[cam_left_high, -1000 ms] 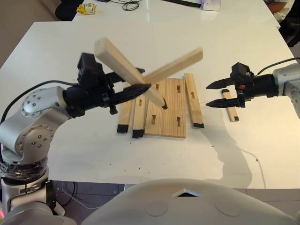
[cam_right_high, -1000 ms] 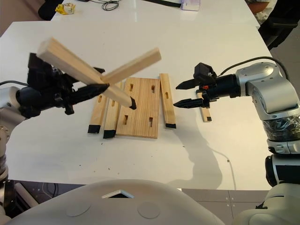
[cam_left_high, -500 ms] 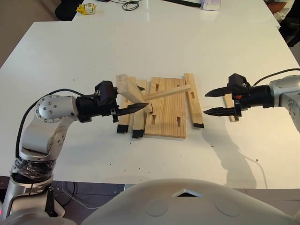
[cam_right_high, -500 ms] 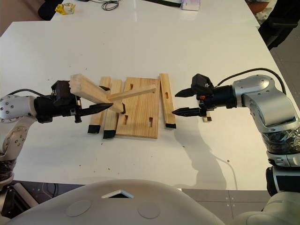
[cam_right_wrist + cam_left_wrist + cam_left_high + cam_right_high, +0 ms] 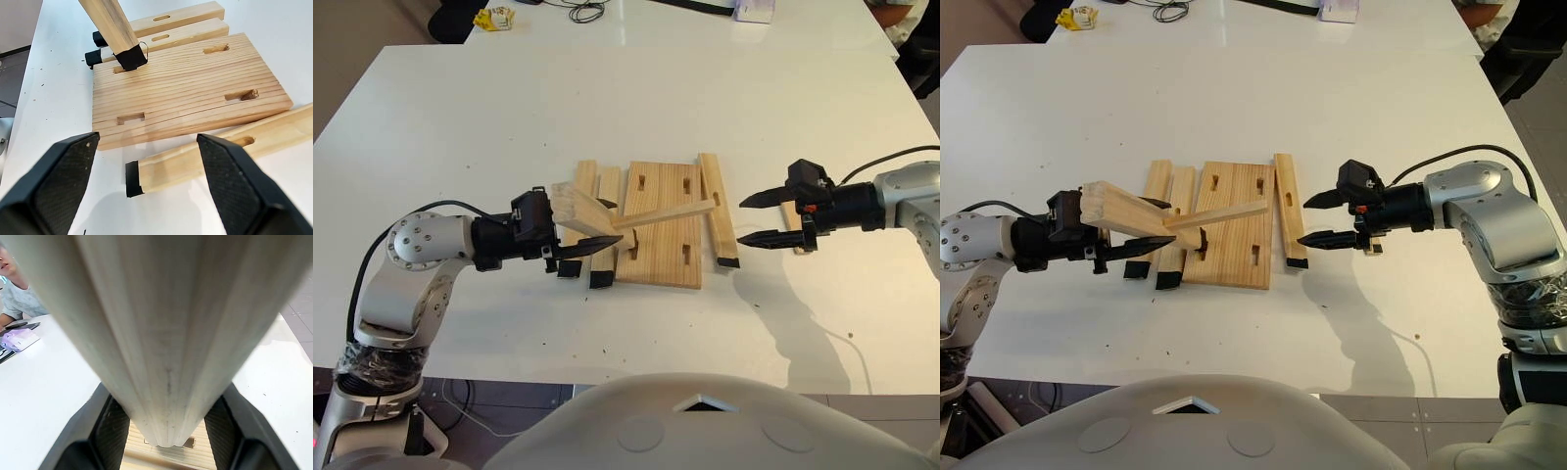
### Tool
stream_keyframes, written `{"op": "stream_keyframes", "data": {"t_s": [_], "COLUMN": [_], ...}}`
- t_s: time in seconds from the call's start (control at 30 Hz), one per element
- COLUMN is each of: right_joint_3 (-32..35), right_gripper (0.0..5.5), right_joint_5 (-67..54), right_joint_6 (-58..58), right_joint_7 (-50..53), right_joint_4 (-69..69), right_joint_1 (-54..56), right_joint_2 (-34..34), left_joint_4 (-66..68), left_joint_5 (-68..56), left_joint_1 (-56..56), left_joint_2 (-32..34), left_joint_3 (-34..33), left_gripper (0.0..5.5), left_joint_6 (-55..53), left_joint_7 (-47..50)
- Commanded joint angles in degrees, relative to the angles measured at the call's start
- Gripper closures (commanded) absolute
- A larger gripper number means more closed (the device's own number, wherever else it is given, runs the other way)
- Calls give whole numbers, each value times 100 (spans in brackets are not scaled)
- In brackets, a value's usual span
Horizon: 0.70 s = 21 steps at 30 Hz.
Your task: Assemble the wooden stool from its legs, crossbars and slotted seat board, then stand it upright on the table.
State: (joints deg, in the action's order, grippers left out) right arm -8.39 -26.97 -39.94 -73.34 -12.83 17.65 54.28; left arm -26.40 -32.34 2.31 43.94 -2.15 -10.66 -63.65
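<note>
You are early in the build. At middle left, your left claw (image 5: 592, 245) is clamped on a leg (image 5: 576, 201) with a crossbar (image 5: 666, 213) joined across it, and the leg's black-capped tip sits at a slot in the seat board (image 5: 671, 253), which lies flat on the worktop (image 5: 509, 117) at centre. Your right claw (image 5: 749, 219) hovers at the board's right, fingers apart and holding nothing. Two loose legs (image 5: 609, 183) lie left of the board and a third leg (image 5: 717, 211) right of it, so I judge most of the joining, and standing the stool upright, is left to do.

eyes: high, down over table (image 5: 460, 117) | left wrist: against leg (image 5: 166, 333) | right wrist: low, near seat board (image 5: 186, 93), shared with eyes
</note>
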Motion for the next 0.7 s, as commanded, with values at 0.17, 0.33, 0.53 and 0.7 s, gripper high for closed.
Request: {"op": "stream_keyframes", "data": {"t_s": [0.17, 0.33, 0.53, 0.7], "right_joint_3": [87, 129, 222, 278], "right_gripper": [183, 183, 183, 183], "right_joint_5": [-58, -76, -122, -192], "right_joint_6": [-136, -199, -286, -366], "right_joint_7": [39, 63, 134, 258], "right_joint_4": [-128, -210, -354, -474], "right_joint_1": [50, -13, -135, -210], "right_joint_2": [59, 73, 77, 52], "left_joint_4": [-66, -150, -344, -332], "left_joint_5": [36, -44, -311, -401], "left_joint_1": [380, 454, 364, 262], "left_joint_2": [105, 203, 317, 454], "left_joint_3": [134, 74, -18, -60], "left_gripper": [344, 344, 344, 344], "left_joint_6": [-142, -216, -522, -646], "left_joint_7": [-78, -114, -56, -140]}}
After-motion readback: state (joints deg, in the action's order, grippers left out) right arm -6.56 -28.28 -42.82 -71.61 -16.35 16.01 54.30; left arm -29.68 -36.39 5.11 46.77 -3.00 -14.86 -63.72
